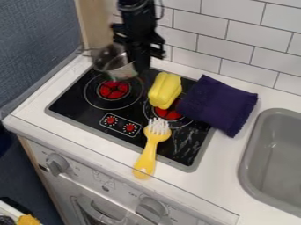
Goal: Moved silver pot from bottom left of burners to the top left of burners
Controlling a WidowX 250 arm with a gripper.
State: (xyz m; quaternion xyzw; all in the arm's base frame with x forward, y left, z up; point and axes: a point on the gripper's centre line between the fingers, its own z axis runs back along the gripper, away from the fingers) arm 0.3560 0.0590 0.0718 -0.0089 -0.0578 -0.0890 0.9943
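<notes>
- My gripper (140,67) is in the upper part of the frame, at the right side of the silver pot (120,71), and I read its fingers as closed on the pot's rim.
- The pot is tilted, at the upper left end of the black stovetop (75,99), just above the left burner (113,90) in the frame; I can't tell whether its base touches anything.
- I judge the step in hand to be the placing: the pot is about where the task wants it, but it doesn't look set down.
- Next I need to bring the pot level and ease it down at the stovetop's upper left corner, then open up and lift straight away.
- The wall (183,34) is near behind, so I want to watch that the far side doesn't knock it.
- If I let go while the pot leans like this, it could rock or slide back toward the burner.
- The yellow object (164,90) is near on the right, so I'd back out upward, not sideways.
</notes>
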